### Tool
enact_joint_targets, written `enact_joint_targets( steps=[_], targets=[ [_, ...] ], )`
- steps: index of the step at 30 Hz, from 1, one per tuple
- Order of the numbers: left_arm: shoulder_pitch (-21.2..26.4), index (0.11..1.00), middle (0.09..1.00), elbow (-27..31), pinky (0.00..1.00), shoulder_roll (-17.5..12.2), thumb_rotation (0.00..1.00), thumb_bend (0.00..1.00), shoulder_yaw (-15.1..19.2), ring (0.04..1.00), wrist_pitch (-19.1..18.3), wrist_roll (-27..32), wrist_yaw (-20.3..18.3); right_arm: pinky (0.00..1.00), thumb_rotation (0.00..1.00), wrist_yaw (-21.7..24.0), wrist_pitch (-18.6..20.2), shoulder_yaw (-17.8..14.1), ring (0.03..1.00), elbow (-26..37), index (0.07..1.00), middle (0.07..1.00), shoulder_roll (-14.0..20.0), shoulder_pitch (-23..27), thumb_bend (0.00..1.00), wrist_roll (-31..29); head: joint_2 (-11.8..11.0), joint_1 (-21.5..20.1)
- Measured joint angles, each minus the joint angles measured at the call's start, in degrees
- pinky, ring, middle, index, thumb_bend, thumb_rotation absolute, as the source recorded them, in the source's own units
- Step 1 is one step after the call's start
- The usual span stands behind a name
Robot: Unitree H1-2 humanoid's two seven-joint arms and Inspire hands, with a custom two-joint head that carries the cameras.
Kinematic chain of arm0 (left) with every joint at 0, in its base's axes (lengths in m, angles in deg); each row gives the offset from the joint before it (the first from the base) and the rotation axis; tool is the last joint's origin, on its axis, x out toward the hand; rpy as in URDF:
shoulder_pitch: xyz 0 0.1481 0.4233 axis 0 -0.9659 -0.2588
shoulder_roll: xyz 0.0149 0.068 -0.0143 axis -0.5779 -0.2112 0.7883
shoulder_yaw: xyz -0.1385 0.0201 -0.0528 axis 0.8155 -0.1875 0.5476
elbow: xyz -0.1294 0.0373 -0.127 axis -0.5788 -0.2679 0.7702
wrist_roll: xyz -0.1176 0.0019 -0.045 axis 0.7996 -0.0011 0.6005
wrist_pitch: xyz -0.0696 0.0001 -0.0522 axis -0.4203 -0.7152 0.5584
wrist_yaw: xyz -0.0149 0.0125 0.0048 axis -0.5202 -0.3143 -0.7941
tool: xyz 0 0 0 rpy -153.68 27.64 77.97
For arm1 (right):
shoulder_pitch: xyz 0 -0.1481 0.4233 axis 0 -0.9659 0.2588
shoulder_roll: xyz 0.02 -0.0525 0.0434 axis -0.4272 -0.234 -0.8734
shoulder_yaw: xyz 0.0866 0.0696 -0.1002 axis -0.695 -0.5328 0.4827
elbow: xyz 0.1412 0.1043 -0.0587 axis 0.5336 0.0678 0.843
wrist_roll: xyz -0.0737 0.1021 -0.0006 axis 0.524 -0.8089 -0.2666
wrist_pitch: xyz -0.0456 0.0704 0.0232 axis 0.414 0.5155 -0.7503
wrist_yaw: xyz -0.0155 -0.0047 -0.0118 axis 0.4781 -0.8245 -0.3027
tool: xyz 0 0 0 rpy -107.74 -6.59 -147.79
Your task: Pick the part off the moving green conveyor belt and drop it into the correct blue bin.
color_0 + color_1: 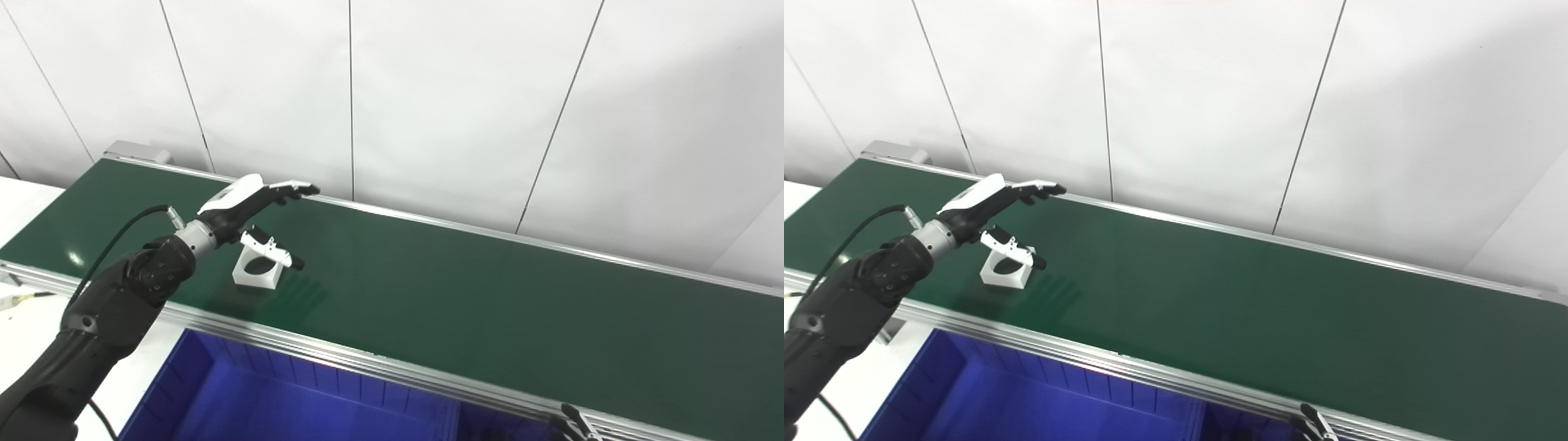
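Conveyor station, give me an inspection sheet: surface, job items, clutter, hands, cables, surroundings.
Surface: green conveyor belt with metal side rails, running from upper left to lower right.
Job's things: white part, a block with a round hole, sits on the belt near its left end; blue bin lies below the near rail, the visible inside holding nothing.
Clutter: nothing seen on the belt besides the part.
Hands: left hand is open above the part, fingers stretched toward the far rail, thumb over the block; not gripping yet. Right hand only peeks in at the bottom edge, state unclear.
Cables: black cable loops from the left wrist.
Surroundings: white panelled wall behind; white table surface at left.
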Motion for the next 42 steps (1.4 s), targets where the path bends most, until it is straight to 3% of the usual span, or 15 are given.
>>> enact_joint_targets(
  steps=[5,12,22,30,35,36,38,39,40,41,42],
  targets=[
    [2.8,0.868,0.895,-6.6,0.82,-0.1,0.26,0.9,-1.8,0.883,0.1,-4.5,0.3,0.76,0.33,0.5,0.0,-0.3,0.775,0.0,0.886,0.814,-0.1,0.1,0.82,-0.3,0.2,-0.3],
    [5.1,0.894,0.929,-9.2,0.86,0.0,0.29,0.93,-4.7,0.921,-2.0,-9.6,0.7,0.76,0.34,1.1,0.0,-0.8,0.77,0.0,0.88,0.807,-0.4,0.1,0.83,-0.6,0.2,-0.4],
    [6.5,0.894,0.938,-13.4,0.86,1.6,0.24,0.99,-8.7,0.931,-3.6,-12.2,0.5,0.75,0.35,1.1,0.0,-0.9,0.764,0.2,0.879,0.805,-0.6,-0.3,0.83,-0.3,0.4,-0.5],
    [6.7,0.879,0.924,-13.5,0.84,2.2,0.14,0.99,-10.8,0.909,-4.2,-12.8,0.4,0.76,0.35,1.2,0.0,-1.3,0.761,0.4,0.875,0.798,-1.0,-0.4,0.82,-0.5,0.7,-0.7],
    [7.0,0.872,0.916,-13.3,0.8,2.7,0.06,0.93,-11.4,0.897,-4.4,-13.2,0.7,0.76,0.35,1.2,0.0,-1.4,0.765,0.4,0.876,0.8,-1.0,-0.4,0.82,-0.5,0.7,-0.8],
    [7.0,0.859,0.903,-13.4,0.79,2.9,0.03,0.89,-11.4,0.879,-4.5,-13.3,0.9,0.76,0.35,1.2,0.0,-1.4,0.763,0.4,0.875,0.799,-1.0,-0.4,0.82,-0.5,0.8,-0.8],
    [7.0,0.803,0.834,-13.4,0.64,3.2,0.01,0.79,-11.4,0.752,-4.5,-13.6,2.1,0.76,0.35,1.2,0.0,-1.4,0.763,0.4,0.875,0.798,-1.0,-0.4,0.81,-0.5,0.8,-0.9],
    [7.0,0.763,0.772,-13.4,0.56,3.4,0.0,0.73,-11.4,0.662,-4.6,-14.1,3.0,0.76,0.34,1.2,0.0,-1.4,0.763,0.5,0.875,0.797,-1.0,-0.5,0.81,-0.5,0.9,-0.8],
    [7.0,0.706,0.61,-13.3,0.49,3.6,0.0,0.61,-11.5,0.578,-4.6,-14.5,3.8,0.76,0.33,1.2,0.0,-1.4,0.763,0.5,0.873,0.795,-1.1,-0.5,0.82,-0.5,0.8,-0.9],
    [7.0,0.6,0.522,-13.2,0.44,3.7,0.0,0.55,-11.6,0.516,-4.6,-14.9,4.7,0.76,0.34,1.2,0.0,-1.6,0.765,0.6,0.877,0.795,-1.2,-0.5,0.81,-0.5,0.9,-0.9],
    [7.0,0.564,0.487,-13.2,0.41,3.8,0.0,0.53,-11.8,0.479,-4.6,-15.5,5.6,0.76,0.34,1.2,0.0,-1.6,0.764,0.6,0.878,0.795,-1.4,-0.5,0.81,-0.5,0.9,-0.9]
  ],
)
